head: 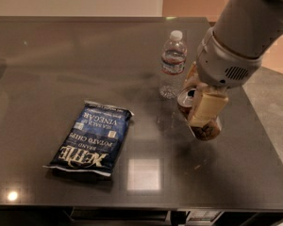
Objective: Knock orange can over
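Observation:
The orange can [206, 129] is tilted steeply above the dark table [61, 55] at the right. Its silver top [186, 97] points left and up, and its base hangs lower right. My gripper [195, 102] comes in from the upper right and is shut on the can. One cream finger [206, 108] lies across the can's near side. The other finger [191, 77] is behind the can. The can's middle is hidden by the near finger.
A clear water bottle [173, 60] with a white cap stands upright just behind and left of the can. A blue Kettle chip bag [92, 138] lies flat at the front left. The table's right edge [259, 126] runs close beside the gripper.

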